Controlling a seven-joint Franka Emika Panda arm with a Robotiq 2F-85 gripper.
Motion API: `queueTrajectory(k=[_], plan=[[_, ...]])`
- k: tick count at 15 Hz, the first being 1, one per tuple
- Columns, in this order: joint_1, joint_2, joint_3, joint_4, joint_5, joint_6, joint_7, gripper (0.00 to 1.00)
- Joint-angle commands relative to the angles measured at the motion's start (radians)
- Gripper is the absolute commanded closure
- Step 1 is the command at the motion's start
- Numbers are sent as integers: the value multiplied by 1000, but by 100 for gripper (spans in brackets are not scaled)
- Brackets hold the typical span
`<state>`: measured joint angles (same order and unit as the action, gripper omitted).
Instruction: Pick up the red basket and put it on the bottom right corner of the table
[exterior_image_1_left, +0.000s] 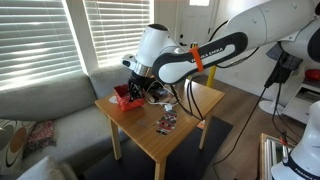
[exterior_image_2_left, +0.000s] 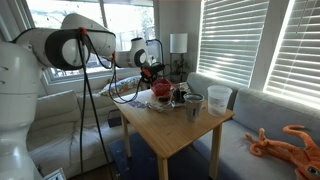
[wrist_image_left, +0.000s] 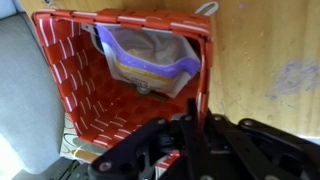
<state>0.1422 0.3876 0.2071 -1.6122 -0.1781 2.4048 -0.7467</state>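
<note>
So, quick read: the red basket (wrist_image_left: 95, 95) sits at the corner of the table (exterior_image_1_left: 180, 140) that's up against the grey sofa (exterior_image_1_left: 45, 105). It's not empty btw, a clear plastic pouch (wrist_image_left: 150, 60) lies inside.

The gripper (wrist_image_left: 190, 150) is right over the basket, not off to one side. In the wrist view the basket spreads up and to the left of the fingers. They come down at the wall near one corner, on the bare-wood side, not the sofa side.

It looks like the fingers straddle that wall, but tbh the black linkages partly hide the tips. Still, it's pinched on the rim, not just poised. The basket seems to be sat on the wood, not lifted afaict. The long axis is too skewed to call.

IMO the next bit hinges on that wall pinch. Keep it firm, lift straight up, then carry away from the sofa toward the open wood. A black cabled gadget (exterior_image_1_left: 155, 97) sits just beside the basket, so it needs height before going sideways.
</note>
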Motion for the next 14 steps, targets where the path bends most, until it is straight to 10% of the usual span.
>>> queueTrajectory(k=[1,14], plan=[[25,-83,0,-7,2,-86,84,99],[28,-564,-28,-274,-46,-376,704,99]])
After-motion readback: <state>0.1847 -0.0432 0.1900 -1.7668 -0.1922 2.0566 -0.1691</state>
